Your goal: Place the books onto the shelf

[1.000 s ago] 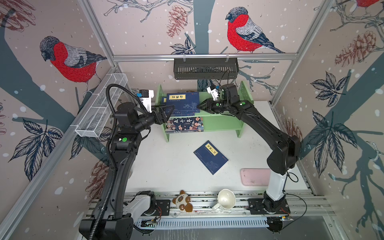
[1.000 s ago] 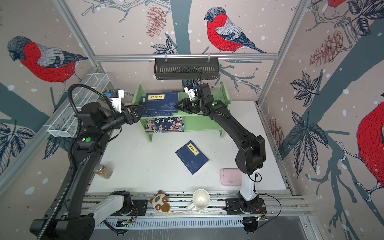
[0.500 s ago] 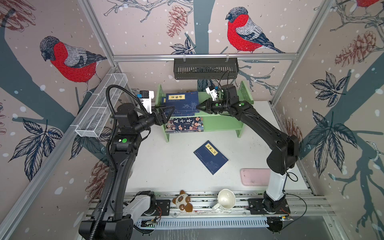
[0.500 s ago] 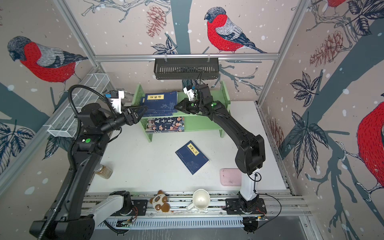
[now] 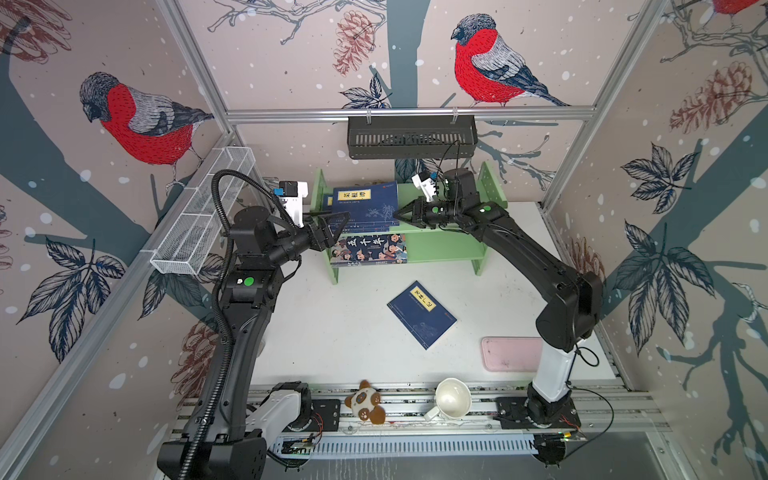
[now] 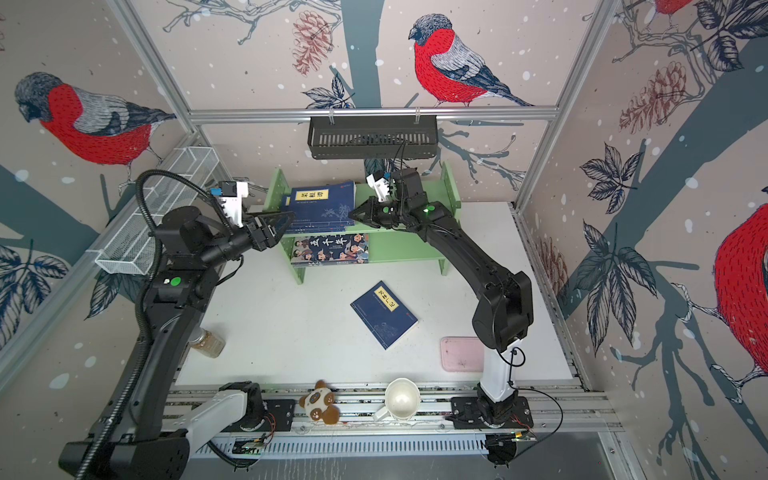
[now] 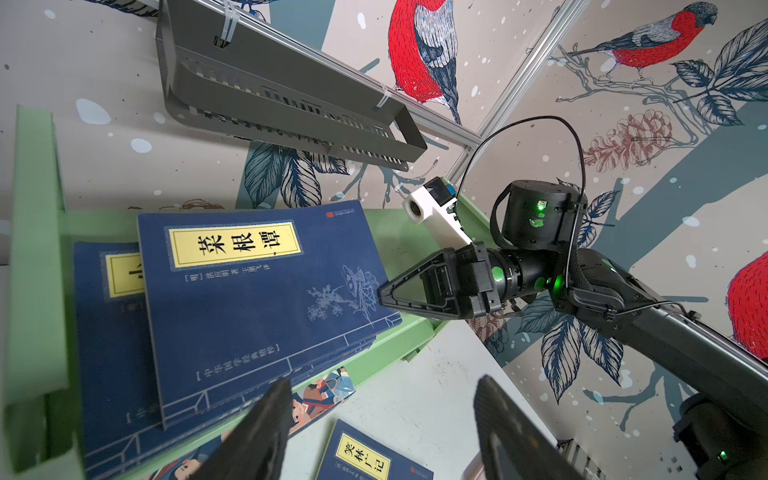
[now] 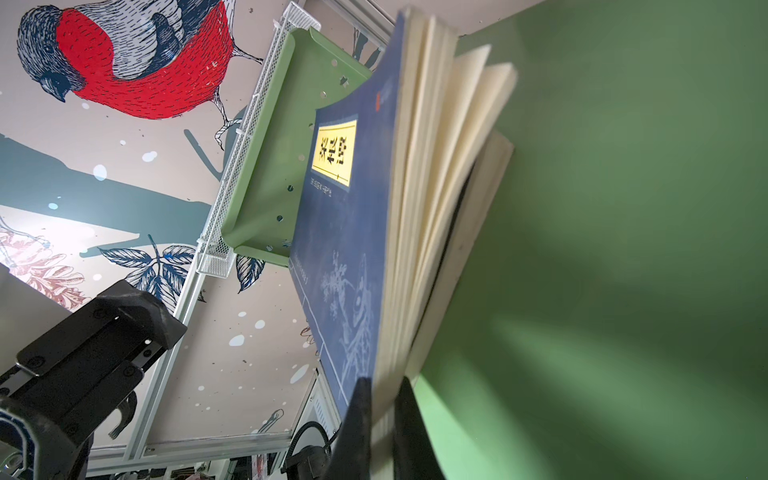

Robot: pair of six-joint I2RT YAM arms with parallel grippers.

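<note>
shelf [image 5: 440,249]: green, stands at 12 o'clock on the white table [image 5: 332,332].
top blue book [image 5: 365,205]: lies on a pile of blue books [image 7: 110,328] on the shelf's high board.
right tool [image 5: 397,215]: at 3 o'clock of that pile, pinched tight on the top blue book's page edge.
left tool [image 5: 340,224]: at 9 o'clock of the pile, fingers wide apart, holding nothing.
cartoon book [image 5: 370,248]: flat on the low board.
loose blue book [image 5: 422,314]: flat on the table, 6 o'clock from the shelf.

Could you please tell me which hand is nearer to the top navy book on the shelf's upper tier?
Right. The right hand is shut on the page edge of the top navy book; the left hand, open, hovers off its front left corner.
</note>
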